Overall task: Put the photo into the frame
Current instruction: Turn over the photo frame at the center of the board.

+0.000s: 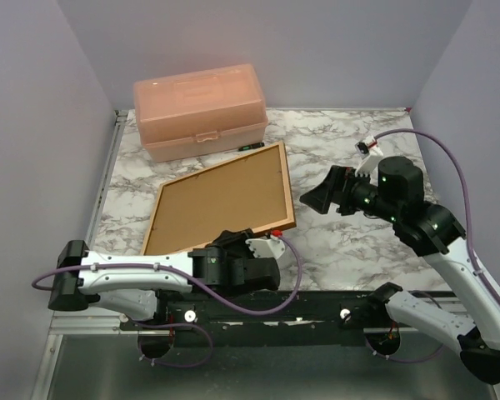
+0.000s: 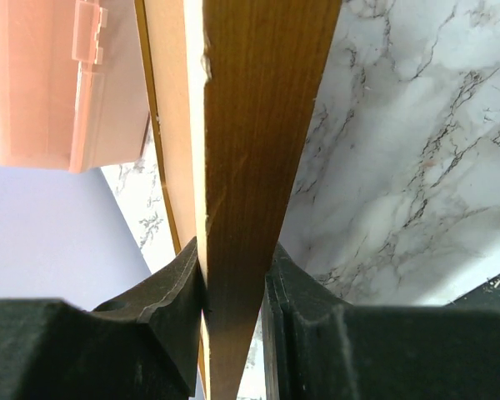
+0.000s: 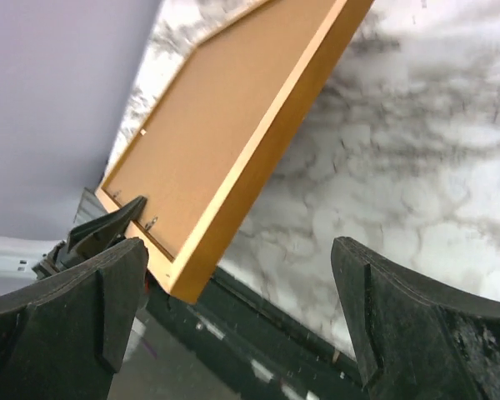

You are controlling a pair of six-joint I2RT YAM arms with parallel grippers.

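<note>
The orange-brown wooden frame (image 1: 288, 190) lies back side up, and its brown backing board (image 1: 221, 200) fills it. My left gripper (image 1: 248, 245) is shut on the frame's near edge, with both fingers pressed against the wood (image 2: 250, 150). The near corner (image 3: 183, 279) is held up over the table, off the surface. My right gripper (image 1: 315, 200) is open and empty, in the air just right of the frame and facing it. In the right wrist view (image 3: 237, 308) its fingers are wide apart. The photo is not in view.
A pink plastic box (image 1: 198, 108) stands at the back left, just behind the frame's far corner, and also shows in the left wrist view (image 2: 42, 83). Purple walls close in the left, back and right. The marble table (image 1: 358, 242) ends at a black base rail (image 1: 317, 304).
</note>
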